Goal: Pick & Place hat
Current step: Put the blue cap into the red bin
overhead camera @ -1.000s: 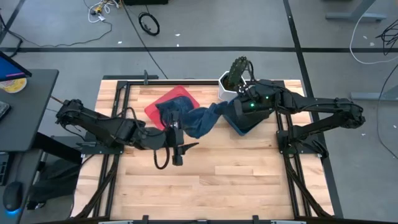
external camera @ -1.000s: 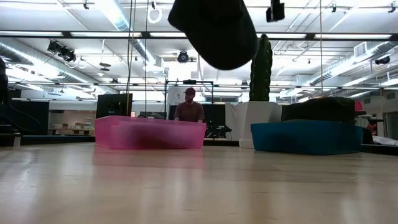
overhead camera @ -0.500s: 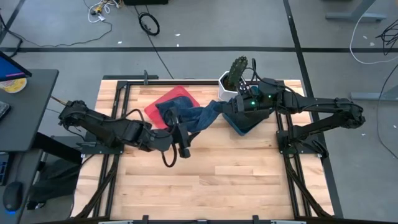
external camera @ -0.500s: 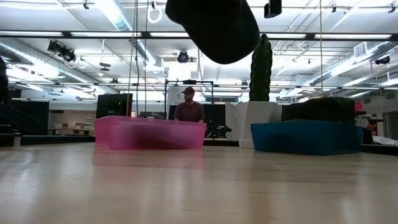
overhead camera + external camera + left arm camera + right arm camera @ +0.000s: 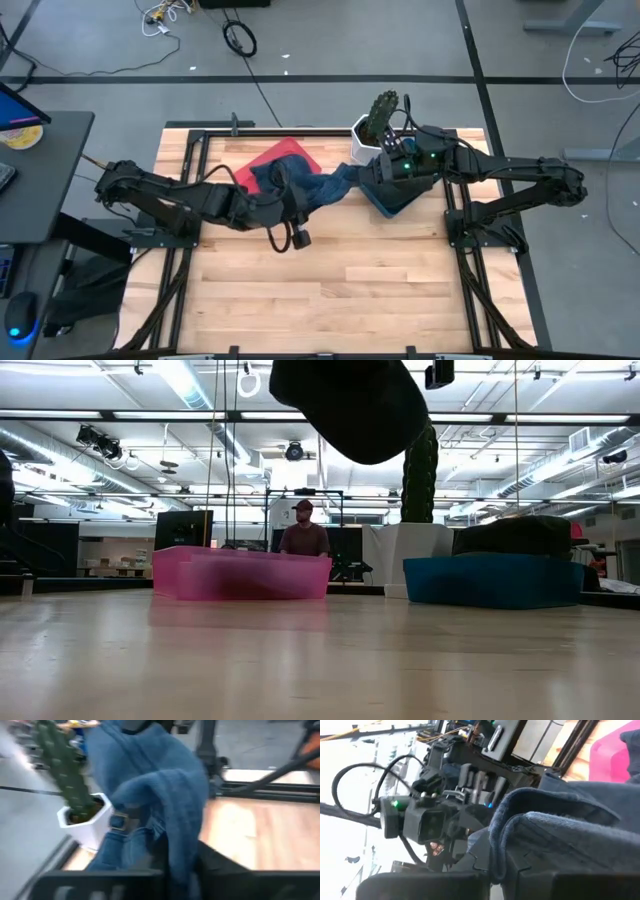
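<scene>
Two dark jointed arms, black cables looped beside them, small green lights on the right one.

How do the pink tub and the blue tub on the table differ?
The pink tub sits left on the table, the blue tub right, by the cactus pot. From above, blue cloth hides part of the pink tub; the right arm hides part of the blue tub. Both are low.

Blue denim cloth [image 5: 318,186], bunched and stretched off the table from pink bin [image 5: 262,165] to blue bin [image 5: 395,203]
</scene>
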